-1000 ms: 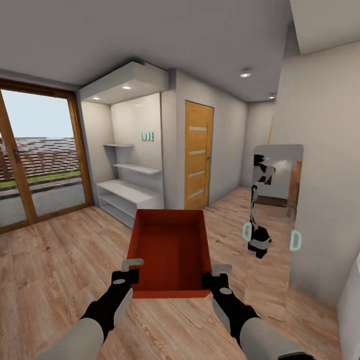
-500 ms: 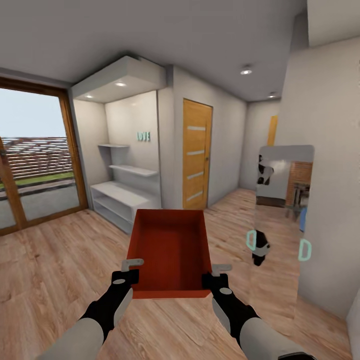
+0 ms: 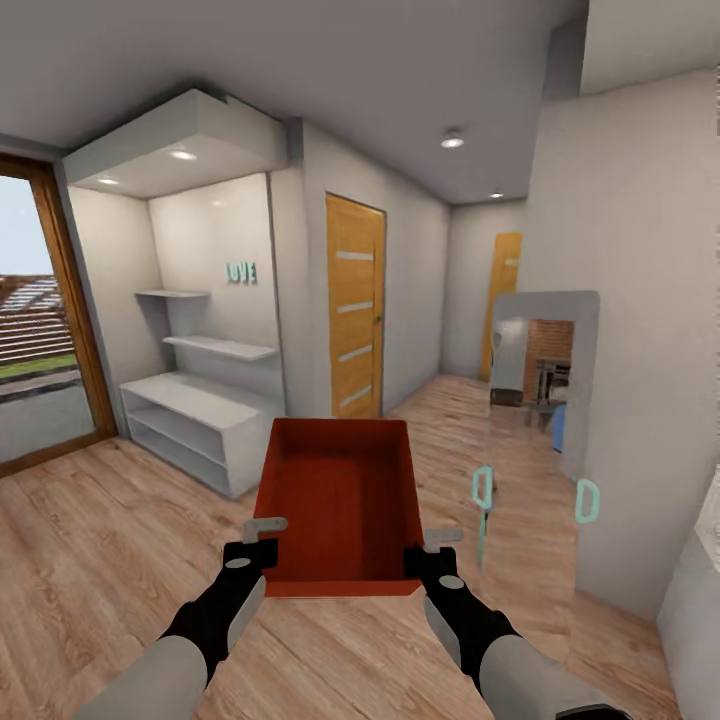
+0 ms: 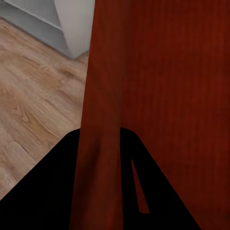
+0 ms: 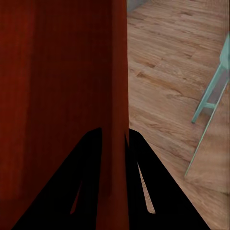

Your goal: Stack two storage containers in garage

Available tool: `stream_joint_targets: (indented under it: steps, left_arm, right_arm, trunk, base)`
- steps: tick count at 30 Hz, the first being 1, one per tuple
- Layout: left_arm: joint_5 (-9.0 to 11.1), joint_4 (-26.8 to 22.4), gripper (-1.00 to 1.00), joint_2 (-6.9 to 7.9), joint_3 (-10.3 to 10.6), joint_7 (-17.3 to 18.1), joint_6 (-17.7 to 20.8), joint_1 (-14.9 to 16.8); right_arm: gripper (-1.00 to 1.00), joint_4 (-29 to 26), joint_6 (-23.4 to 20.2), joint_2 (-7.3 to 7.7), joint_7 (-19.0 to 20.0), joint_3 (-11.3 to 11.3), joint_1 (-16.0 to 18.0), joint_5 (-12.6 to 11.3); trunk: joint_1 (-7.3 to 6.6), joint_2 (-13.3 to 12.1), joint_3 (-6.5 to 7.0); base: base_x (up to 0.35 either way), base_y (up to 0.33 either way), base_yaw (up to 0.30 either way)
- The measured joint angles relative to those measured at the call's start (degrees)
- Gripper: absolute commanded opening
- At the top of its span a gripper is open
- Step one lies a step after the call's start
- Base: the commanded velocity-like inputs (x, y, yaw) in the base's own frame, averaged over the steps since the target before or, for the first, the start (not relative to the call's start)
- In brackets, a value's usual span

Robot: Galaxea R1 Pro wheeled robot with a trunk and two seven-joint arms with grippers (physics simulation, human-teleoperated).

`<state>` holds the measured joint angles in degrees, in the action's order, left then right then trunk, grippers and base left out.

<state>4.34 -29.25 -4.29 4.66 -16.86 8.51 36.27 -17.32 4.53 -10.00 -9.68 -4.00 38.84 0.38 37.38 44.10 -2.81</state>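
One orange-red storage container [image 3: 340, 500], lidless and empty, hangs level in front of me over light wood plank flooring [image 3: 110, 540]. My left gripper [image 3: 258, 545] is shut on its near left wall, and my right gripper [image 3: 425, 555] is shut on its near right wall. In the left wrist view the black fingers [image 4: 57, 182] straddle the container's wall [image 4: 158, 86]. The right wrist view has the same grip, with dark fingers [image 5: 143, 182] on either side of the red wall [image 5: 67, 72]. The garage is out of view.
A white shelf unit [image 3: 190, 420] stands in an alcove ahead left, beside a glass patio door [image 3: 40, 350]. An orange door [image 3: 352, 320] is straight ahead, and a corridor runs to a second orange door [image 3: 503, 290]. A tall mirror [image 3: 535, 400] stands on the floor by the right wall.
The camera has turned right, so the shelves, patio door and orange door sit further left in the picture. My reflection has left the mirror. The container and both grips are unchanged.
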Motion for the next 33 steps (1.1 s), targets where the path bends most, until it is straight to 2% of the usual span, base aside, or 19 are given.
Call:
stream_joint_targets:
  steps: [12,21,33]
  left_arm:
    - [0.26,-0.08,-1.00,0.08,0.30,-0.03,0.04,-0.01]
    - [1.12,-0.40,-1.00,0.31,1.35,-0.41,0.04,-0.03]
    - [1.43,-0.34,-1.00,0.35,1.65,-0.63,0.01,-0.03]
  right_arm:
    - [-1.00,-0.02,0.00,0.00,0.01,0.04,0.00,0.02]
    - [-1.00,-0.17,-0.01,0.00,0.04,0.21,0.03,0.33]
    - [-1.00,-0.12,0.00,0.00,0.05,0.17,0.03,0.35]
  trunk:
    - [0.00,-0.01,0.00]
    - [0.03,-0.01,0.00]
    - [0.01,0.00,0.00]
  base:
    - [0.293,0.211,-0.281]
    - [0.061,0.043,-0.274]
    - [0.140,0.161,-0.043]
